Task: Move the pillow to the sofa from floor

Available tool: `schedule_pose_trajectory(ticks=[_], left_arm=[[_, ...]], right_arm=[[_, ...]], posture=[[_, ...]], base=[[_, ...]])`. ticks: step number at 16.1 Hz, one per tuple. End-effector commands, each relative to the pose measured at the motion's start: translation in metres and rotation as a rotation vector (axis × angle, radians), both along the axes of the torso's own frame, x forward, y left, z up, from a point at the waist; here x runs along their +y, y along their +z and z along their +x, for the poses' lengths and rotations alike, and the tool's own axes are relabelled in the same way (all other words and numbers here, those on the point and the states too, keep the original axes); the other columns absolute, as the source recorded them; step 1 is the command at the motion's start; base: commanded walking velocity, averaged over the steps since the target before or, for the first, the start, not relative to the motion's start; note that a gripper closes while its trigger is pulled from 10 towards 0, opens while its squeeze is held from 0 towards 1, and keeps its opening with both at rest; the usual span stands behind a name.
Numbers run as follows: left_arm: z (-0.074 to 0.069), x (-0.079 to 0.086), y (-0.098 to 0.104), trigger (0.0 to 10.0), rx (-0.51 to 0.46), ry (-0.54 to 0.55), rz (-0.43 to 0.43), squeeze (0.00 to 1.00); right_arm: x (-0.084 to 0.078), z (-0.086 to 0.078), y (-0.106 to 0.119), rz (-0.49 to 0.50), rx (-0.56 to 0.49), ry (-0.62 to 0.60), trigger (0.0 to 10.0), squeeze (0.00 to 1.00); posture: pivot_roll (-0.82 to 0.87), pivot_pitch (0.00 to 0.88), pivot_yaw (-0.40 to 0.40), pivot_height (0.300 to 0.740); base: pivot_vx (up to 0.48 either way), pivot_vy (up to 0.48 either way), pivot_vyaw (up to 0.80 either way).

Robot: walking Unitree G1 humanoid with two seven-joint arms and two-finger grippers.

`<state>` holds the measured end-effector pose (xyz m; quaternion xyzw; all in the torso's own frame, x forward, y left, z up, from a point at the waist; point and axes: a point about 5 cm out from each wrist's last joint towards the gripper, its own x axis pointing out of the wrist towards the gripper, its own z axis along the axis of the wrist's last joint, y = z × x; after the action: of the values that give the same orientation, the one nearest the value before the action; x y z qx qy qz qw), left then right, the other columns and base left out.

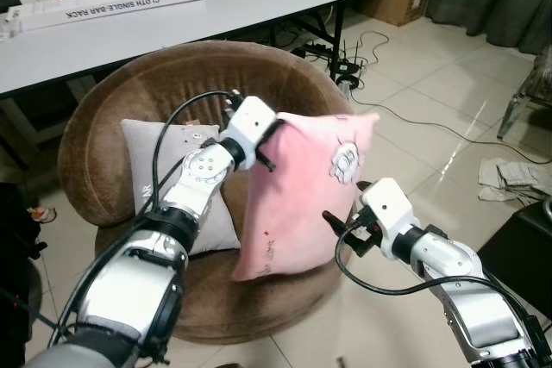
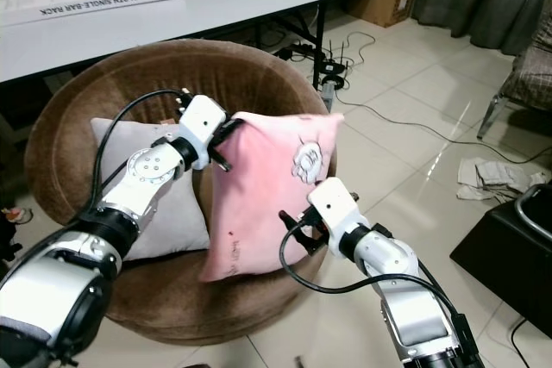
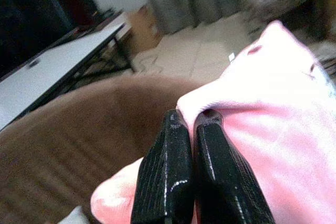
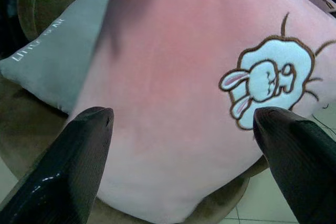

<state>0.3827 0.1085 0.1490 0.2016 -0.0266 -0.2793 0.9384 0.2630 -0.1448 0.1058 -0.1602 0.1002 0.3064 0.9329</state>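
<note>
The left gripper (image 3: 191, 121) pinches the pink pillow's (image 1: 297, 196) top corner, hanging it over the round brown sofa (image 1: 129, 92) beside a grey cushion (image 1: 151, 148); the right gripper (image 4: 184, 119), fingers spread, waits near.

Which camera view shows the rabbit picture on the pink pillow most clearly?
The right wrist view: the rabbit picture is large and sharp there, on the pink pillow between the open right gripper fingers. Both eye views show it small and tilted. The left wrist view shows the left gripper pinching a pillow corner.
</note>
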Motion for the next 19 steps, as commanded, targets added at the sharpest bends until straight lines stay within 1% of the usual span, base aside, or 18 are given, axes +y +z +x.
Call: schedule_pose_trajectory(ticks=[1, 3, 4, 6, 7, 9, 11, 14, 15, 18, 19], left_arm=[[0.007, 0.013, 0.012, 10.0, -0.06, 0.086, 0.013, 0.0], [0.011, 0.028, 0.008, 10.0, -0.057, 0.215, 0.063, 0.0], [0.011, 0.033, 0.007, 10.0, -0.059, 0.253, 0.083, 0.0], [0.012, 0.043, 0.003, 10.0, -0.06, 0.316, 0.151, 0.0], [0.012, 0.046, 0.001, 10.0, -0.062, 0.331, 0.184, 0.0], [0.01, 0.053, -0.003, 10.0, -0.061, 0.34, 0.265, 0.0], [0.01, 0.054, -0.004, 10.0, -0.064, 0.317, 0.301, 0.0], [0.01, 0.052, -0.004, 10.0, -0.069, 0.294, 0.321, 0.0], [0.009, 0.051, -0.005, 10.0, -0.07, 0.271, 0.355, 1.0], [0.01, 0.053, -0.004, 10.0, -0.077, 0.263, 0.401, 1.0], [0.01, 0.053, -0.004, 10.0, -0.078, 0.264, 0.401, 1.0]], right_arm=[[0.007, -0.001, 0.002, -0.004, 0.004, 0.025, 10.0, 0.0], [0.016, -0.001, -0.001, -0.028, 0.007, 0.034, 10.0, 0.0], [0.018, -0.001, -0.002, -0.042, 0.006, 0.037, 10.0, 0.0], [0.027, 0.002, -0.001, -0.055, 0.005, 0.047, 10.0, 0.0], [0.031, 0.002, 0.0, -0.057, 0.005, 0.054, 10.0, 0.0], [0.044, 0.005, 0.003, -0.055, 0.001, 0.085, 10.0, 0.0], [0.045, 0.004, 0.002, -0.053, -0.006, 0.044, 10.0, 0.0], [0.044, 0.002, 0.002, -0.053, -0.013, 0.012, 10.0, 0.0], [0.044, 0.001, 0.002, -0.051, -0.014, -0.01, 10.0, 0.0], [0.045, 0.0, 0.001, -0.051, -0.01, -0.028, 10.0, 0.0], [0.046, 0.0, 0.001, -0.051, -0.01, -0.029, 10.0, 0.0]], posture=[[-0.11, 0.0, 0.032, 0.74], [-0.12, 0.0, 0.021, 0.74], [-0.13, 0.0, 0.02, 0.74], [-0.16, 0.0, 0.013, 0.74], [-0.16, 0.0, 0.013, 0.74], [-0.18, 0.0, 0.016, 0.74], [-0.18, 0.0, 0.016, 0.74], [-0.18, 0.0, 0.018, 0.74], [-0.19, 0.0, 0.021, 0.74], [-0.18, 0.0, 0.029, 0.74], [-0.18, 0.0, 0.029, 0.74]], base=[[0.0, 0.0, 0.0], [0.0, 0.0, 0.0], [0.0, 0.0, 0.0], [0.0, 0.0, 0.0], [0.0, 0.0, 0.0], [0.0, 0.0, 0.0], [0.0, 0.0, 0.0], [0.0, 0.0, 0.0], [0.0, 0.0, 0.0], [0.0, 0.0, 0.0], [0.0, 0.0, 0.0]])
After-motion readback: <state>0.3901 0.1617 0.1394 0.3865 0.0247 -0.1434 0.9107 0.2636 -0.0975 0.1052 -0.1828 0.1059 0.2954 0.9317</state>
